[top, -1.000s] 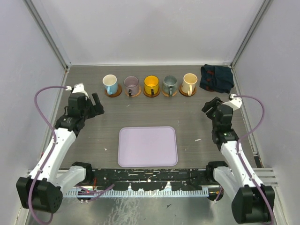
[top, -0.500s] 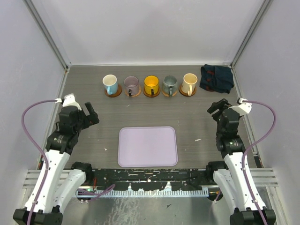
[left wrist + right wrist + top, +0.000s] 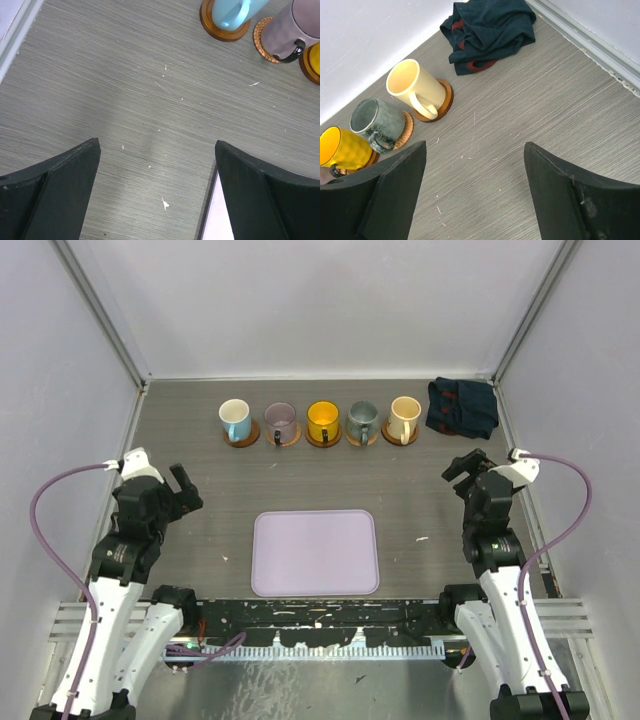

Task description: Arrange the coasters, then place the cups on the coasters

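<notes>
Wooden coasters (image 3: 246, 439), 5, in 1 row at the far side of the table (image 3: 420, 495); cups (image 3: 322, 420), 5, 1 upright on each. Left gripper (image 3: 184, 491), right gripper (image 3: 461, 468): jaws spread, empty, the left drawn back and the right raised since a second ago. Task appears complete.

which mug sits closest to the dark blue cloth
The pale cream mug, at the right end of the row, right beside the dark blue cloth; the other four stand farther left.
</notes>
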`<action>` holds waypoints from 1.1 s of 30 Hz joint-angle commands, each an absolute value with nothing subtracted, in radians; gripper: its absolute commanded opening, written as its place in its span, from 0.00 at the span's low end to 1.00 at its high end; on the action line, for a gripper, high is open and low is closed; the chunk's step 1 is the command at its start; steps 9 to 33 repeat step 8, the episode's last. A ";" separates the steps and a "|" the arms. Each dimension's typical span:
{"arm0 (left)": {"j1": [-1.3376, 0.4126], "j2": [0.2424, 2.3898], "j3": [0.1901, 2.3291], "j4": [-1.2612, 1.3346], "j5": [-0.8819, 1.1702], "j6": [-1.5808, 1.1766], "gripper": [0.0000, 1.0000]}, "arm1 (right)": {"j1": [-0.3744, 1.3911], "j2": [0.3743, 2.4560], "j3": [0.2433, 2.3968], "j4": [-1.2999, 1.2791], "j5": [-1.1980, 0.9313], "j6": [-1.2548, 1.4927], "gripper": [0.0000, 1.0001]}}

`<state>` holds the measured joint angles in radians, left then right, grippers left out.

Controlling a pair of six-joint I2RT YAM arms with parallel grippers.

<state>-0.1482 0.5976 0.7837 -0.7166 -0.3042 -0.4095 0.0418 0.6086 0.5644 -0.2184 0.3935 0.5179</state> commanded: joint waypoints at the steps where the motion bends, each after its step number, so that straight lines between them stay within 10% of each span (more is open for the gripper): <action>1: -0.143 0.604 0.825 -0.702 -0.347 -0.434 0.98 | 0.039 0.591 0.611 -0.201 0.400 0.519 0.83; 33: -0.143 0.628 0.826 -0.716 -0.368 -0.424 0.98 | 0.040 0.592 0.611 -0.207 0.408 0.520 0.84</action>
